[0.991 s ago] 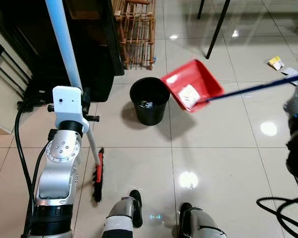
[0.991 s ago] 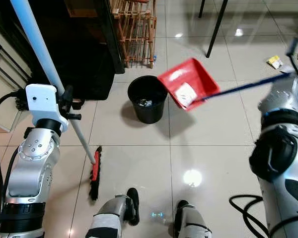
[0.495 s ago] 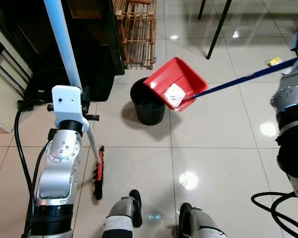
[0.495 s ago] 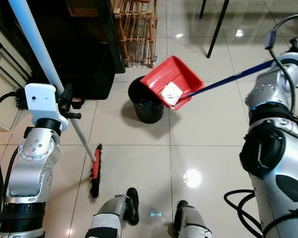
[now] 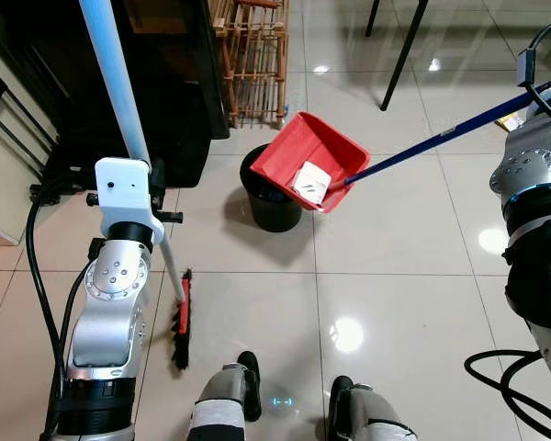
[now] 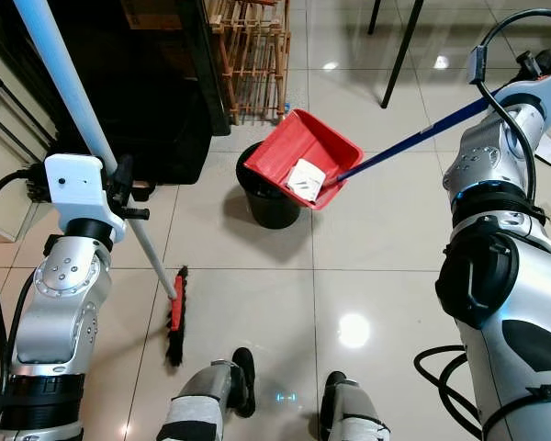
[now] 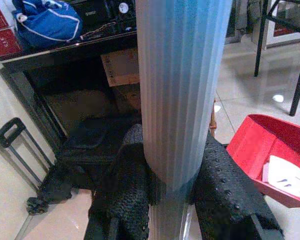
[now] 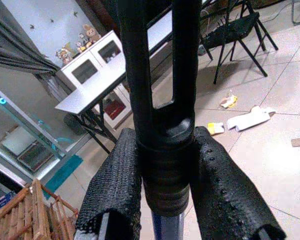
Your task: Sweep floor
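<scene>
Left pincer (image 7: 171, 192): clamped on the pale blue broom handle (image 7: 180, 90)
Red dustpan (image 7: 270, 152): holds white paper (image 7: 286, 176)

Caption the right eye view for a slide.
Right gripper holds red dustpan with paper scrap over black bin; left gripper grips broom.

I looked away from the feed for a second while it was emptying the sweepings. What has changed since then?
The red dustpan, held by its blue handle in the right gripper, swung toward the robot's left and now hangs over the black bin, the white paper lying in it. The left gripper kept its grip on the broom pole, and the broom head stayed on the floor.
</scene>
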`<state>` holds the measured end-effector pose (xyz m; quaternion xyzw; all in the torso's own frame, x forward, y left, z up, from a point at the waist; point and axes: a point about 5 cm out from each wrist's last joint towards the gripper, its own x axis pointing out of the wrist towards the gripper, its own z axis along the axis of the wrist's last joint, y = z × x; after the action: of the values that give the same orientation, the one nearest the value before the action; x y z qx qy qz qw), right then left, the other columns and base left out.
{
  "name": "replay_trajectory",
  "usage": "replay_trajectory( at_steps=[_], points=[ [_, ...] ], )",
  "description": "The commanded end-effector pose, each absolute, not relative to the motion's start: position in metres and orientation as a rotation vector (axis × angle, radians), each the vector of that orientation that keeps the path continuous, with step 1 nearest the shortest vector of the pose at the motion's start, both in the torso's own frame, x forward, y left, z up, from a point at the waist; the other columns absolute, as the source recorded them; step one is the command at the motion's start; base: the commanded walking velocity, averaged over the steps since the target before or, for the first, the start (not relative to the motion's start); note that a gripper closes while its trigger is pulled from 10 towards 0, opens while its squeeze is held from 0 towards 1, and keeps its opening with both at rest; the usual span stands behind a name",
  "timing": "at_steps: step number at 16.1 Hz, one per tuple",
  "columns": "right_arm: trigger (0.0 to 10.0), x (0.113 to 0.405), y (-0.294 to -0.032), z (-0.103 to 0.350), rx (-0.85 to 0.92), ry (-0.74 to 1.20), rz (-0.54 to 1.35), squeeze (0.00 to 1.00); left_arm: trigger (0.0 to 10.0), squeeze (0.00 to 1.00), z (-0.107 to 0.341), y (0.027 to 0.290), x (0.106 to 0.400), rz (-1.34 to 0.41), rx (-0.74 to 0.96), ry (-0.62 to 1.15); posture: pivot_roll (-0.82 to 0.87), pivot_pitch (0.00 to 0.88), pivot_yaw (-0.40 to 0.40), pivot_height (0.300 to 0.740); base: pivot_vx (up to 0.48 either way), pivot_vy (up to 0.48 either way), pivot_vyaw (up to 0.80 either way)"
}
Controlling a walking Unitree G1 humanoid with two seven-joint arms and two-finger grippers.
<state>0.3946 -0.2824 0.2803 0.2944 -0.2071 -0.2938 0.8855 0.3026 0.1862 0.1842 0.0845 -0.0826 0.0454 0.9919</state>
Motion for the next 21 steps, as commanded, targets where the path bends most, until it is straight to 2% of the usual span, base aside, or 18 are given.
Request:
replay_trajectory(
  at_steps=[1,4,13,21],
  points=[
    [10.0,0.394,-0.284,0.304,0.620,-0.504,-0.581,0.00,10.0,0.00,0.194,0.189,0.301,0.115,0.178,-0.221,0.08,0.200,0.016,0.740,0.000,0.000,0.00],
    [10.0,0.400,-0.272,0.313,0.577,-0.486,-0.508,0.00,10.0,0.00,0.193,0.188,0.301,0.111,0.180,-0.218,0.08,0.199,0.013,0.740,0.000,0.000,0.00],
    [10.0,0.402,-0.264,0.331,0.571,-0.516,-0.465,0.00,10.0,0.00,0.193,0.189,0.300,0.119,0.177,-0.221,0.09,0.196,0.010,0.740,0.000,0.000,0.00],
    [10.0,0.408,-0.239,0.337,0.367,-0.523,-0.371,0.00,10.0,0.00,0.192,0.189,0.299,0.118,0.175,-0.220,0.09,0.193,0.009,0.740,0.000,0.000,0.00]
  ],
)
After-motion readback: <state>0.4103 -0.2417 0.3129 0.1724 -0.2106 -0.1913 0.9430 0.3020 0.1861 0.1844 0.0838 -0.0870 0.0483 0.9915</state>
